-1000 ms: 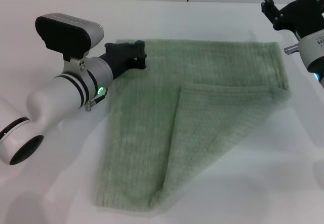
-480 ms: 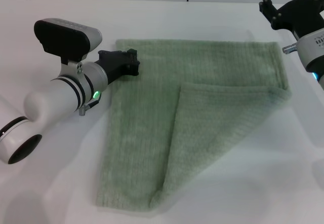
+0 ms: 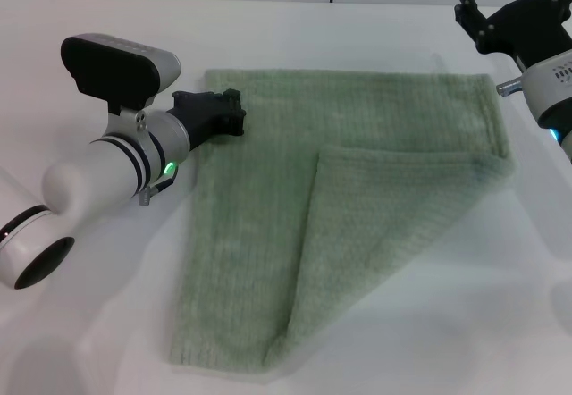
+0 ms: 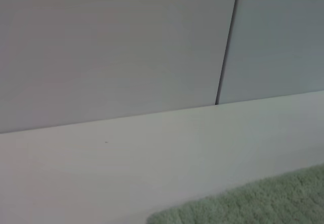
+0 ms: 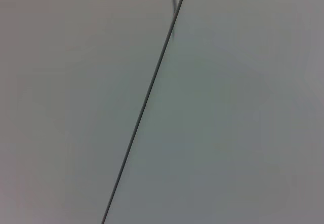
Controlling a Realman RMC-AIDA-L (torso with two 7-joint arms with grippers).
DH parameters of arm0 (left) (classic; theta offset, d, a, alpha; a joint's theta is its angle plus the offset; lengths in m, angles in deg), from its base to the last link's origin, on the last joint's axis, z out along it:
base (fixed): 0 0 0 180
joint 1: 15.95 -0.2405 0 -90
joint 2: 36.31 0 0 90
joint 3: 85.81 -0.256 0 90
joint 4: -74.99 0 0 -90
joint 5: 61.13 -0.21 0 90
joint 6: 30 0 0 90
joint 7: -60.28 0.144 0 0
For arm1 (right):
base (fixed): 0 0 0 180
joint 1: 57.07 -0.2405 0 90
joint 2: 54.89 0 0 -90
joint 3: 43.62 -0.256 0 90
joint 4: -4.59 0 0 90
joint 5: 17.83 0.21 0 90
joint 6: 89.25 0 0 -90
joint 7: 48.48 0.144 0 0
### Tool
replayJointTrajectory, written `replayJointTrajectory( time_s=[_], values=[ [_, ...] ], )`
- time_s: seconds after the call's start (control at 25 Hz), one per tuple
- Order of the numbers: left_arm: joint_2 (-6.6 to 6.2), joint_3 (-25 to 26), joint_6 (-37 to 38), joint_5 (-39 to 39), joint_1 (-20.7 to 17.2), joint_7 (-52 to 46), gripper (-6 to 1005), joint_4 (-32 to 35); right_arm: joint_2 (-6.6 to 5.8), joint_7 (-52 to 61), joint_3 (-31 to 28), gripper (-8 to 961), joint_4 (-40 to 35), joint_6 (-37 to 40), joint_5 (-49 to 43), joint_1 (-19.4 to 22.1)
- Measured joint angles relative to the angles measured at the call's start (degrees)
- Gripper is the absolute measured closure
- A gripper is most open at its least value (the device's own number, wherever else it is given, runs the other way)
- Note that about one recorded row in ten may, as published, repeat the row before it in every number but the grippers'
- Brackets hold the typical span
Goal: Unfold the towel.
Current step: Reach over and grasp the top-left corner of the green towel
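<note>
The towel [image 3: 340, 207] lies flat on the white table [image 3: 80, 341], one corner folded over its middle. The left end effector [image 3: 223, 113] rests at its far left edge; it is shut. The right end effector [image 3: 509, 6], fingers spread, hovers beyond the far right corner. No writing is legible.

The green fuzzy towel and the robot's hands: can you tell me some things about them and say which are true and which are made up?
1. The pale sage-green terry towel lies on the white table. True.
2. The towel is spread out fully flat. False: one corner flap is folded over on top of it.
3. The left hand is at the towel's far left corner. True.
4. The right hand is pressing on the middle of the towel. False: it is raised beyond the far right corner, off the towel.
5. The towel is bright red. False: it is pale green.
</note>
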Motion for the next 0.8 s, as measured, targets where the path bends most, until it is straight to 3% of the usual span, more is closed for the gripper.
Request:
replayJointTrajectory(
  time_s=[0.8],
  values=[
    [0.08, -0.2, 0.0, 0.0, -0.5, -0.5, 1000, 0.0, 0.09, 0.2, 0.6, 194, -0.6, -0.2, 0.0, 0.0]
  ],
)
